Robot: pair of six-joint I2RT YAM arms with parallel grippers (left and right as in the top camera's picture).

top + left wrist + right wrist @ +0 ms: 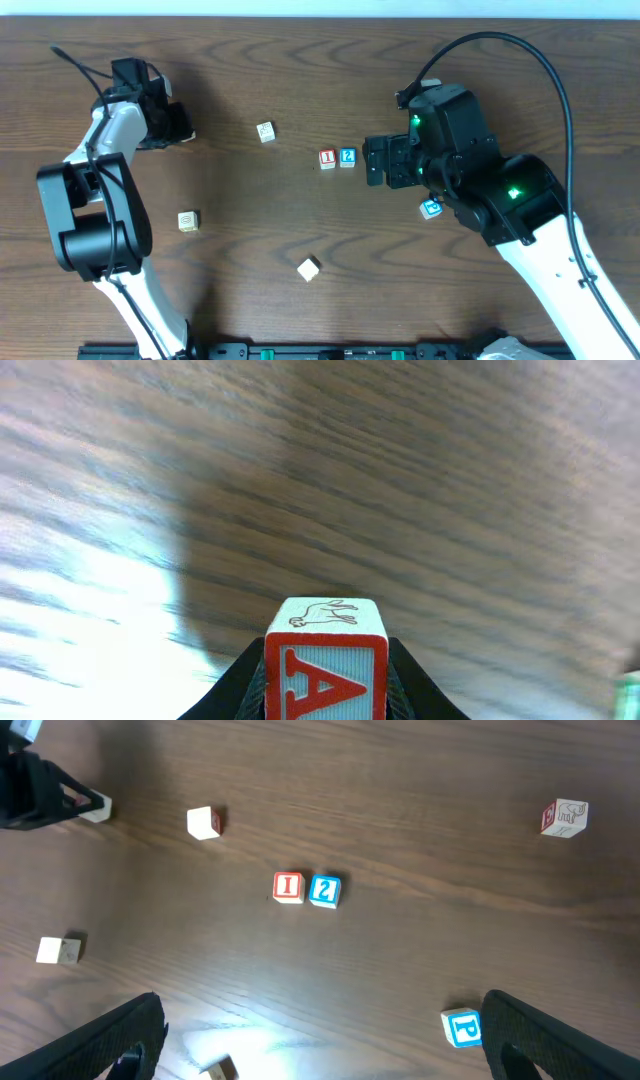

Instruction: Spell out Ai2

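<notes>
My left gripper (172, 125) is at the far left of the table, shut on a block with a red letter A (325, 672), held above the wood. A red I block (327, 158) and a blue 2 block (347, 157) sit side by side with a small gap between them at the table's middle. They also show in the right wrist view, the I block (288, 887) left of the 2 block (324, 890). My right gripper (378, 160) is open and empty, just right of the 2 block and above the table.
A blue P block (431, 209) lies under the right arm, next to the right finger in the wrist view (461, 1028). Loose pale blocks lie at the back middle (265, 131), at the left (188, 221) and at the front middle (309, 267).
</notes>
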